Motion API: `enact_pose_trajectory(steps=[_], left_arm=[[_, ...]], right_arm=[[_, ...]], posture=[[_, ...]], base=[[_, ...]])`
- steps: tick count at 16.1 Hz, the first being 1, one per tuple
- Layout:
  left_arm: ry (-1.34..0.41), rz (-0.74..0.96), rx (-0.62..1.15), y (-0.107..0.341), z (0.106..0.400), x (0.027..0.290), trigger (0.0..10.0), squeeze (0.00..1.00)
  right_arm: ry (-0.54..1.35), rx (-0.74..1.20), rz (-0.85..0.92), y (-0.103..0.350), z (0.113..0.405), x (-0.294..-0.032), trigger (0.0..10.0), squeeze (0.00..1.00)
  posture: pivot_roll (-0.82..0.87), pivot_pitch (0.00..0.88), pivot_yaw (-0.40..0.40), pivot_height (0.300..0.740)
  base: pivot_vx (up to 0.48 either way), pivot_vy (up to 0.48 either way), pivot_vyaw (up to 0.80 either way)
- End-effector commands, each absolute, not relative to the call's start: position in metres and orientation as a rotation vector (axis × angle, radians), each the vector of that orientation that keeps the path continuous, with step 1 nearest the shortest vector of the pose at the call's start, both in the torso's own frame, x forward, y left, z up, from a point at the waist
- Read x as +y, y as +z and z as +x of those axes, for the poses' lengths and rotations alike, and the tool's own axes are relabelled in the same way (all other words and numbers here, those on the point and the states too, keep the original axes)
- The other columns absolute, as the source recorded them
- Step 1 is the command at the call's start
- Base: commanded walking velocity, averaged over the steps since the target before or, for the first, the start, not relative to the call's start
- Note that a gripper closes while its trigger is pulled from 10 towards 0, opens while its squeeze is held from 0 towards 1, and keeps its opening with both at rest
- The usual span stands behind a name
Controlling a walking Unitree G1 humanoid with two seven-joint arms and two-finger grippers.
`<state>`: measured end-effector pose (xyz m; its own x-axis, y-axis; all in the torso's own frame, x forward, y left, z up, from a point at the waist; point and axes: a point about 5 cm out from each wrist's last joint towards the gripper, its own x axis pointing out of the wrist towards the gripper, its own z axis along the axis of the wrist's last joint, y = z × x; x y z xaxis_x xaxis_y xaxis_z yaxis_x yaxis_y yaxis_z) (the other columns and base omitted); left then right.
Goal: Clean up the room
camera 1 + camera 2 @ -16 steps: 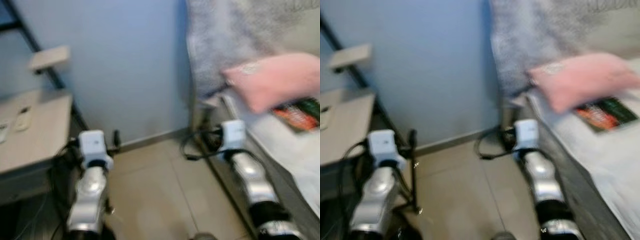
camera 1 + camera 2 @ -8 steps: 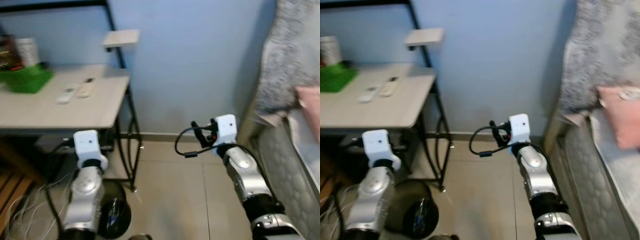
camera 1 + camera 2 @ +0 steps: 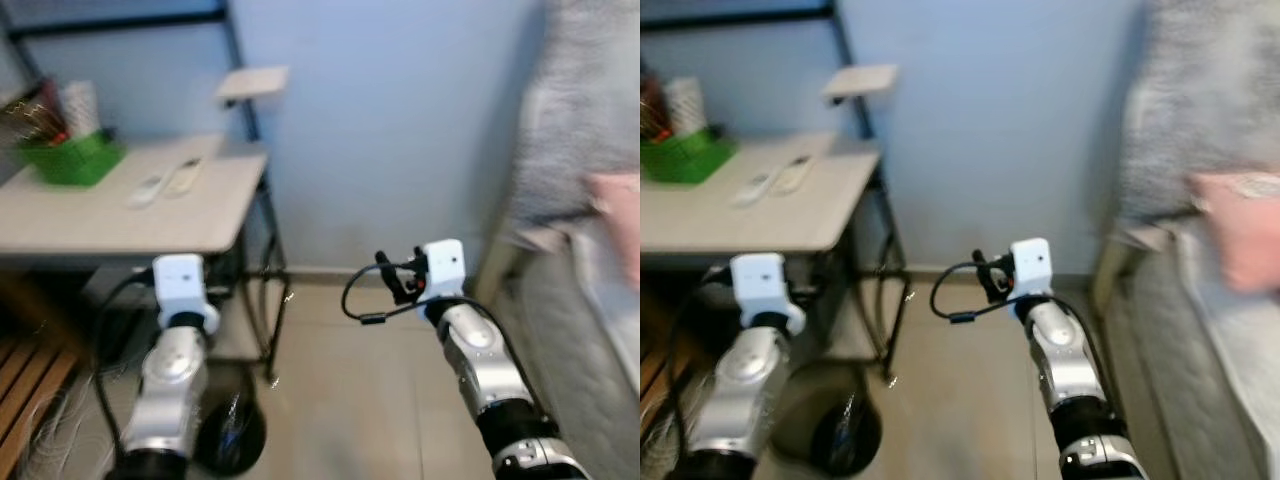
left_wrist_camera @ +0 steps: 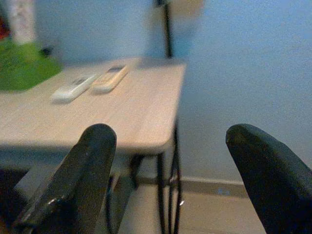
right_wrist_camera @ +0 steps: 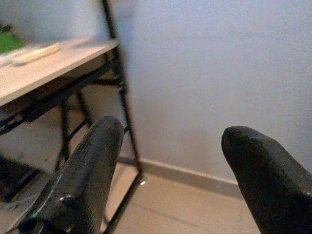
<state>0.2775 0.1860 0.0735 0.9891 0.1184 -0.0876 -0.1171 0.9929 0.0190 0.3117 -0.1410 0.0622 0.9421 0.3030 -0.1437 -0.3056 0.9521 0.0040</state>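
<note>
Both grippers' jaws gape empty, the left gripper well short of two remotes on the table.

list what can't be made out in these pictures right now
- Contents of the green basket on the pale wooden table: blurred in the eye views.
- Two white remote controls: buttons too blurred, wrist view.
- Pink pillow on the bed: cut off by the right edge, motion-blurred.
- Dark round object on the floor: half hidden behind the left arm.
</note>
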Motion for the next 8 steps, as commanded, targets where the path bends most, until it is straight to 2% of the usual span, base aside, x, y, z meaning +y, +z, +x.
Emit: enact_pose_trajectory(steps=[1,7,8], left_arm=[[0.088,0.006,0.069,0.0775,0.2821,0.1796,10.0,0.00],[0.065,-0.005,0.055,0.0774,0.2802,0.1767,10.0,0.00],[0.068,-0.019,0.051,0.0765,0.2794,0.1768,10.0,0.00]], right_arm=[[0.288,0.101,-0.035,0.0689,0.3132,-0.1472,10.0,0.00],[0.279,0.109,-0.047,0.0684,0.3143,-0.1476,10.0,0.00],[0.266,0.087,-0.047,0.0723,0.3149,-0.1520,10.0,0.00]], posture=[[-0.16,0.000,0.120,0.740],[-0.15,0.000,0.118,0.740],[-0.15,0.000,0.111,0.740]], base=[[0.435,0.000,0.00],[0.435,0.000,0.00],[0.000,0.000,0.00]])
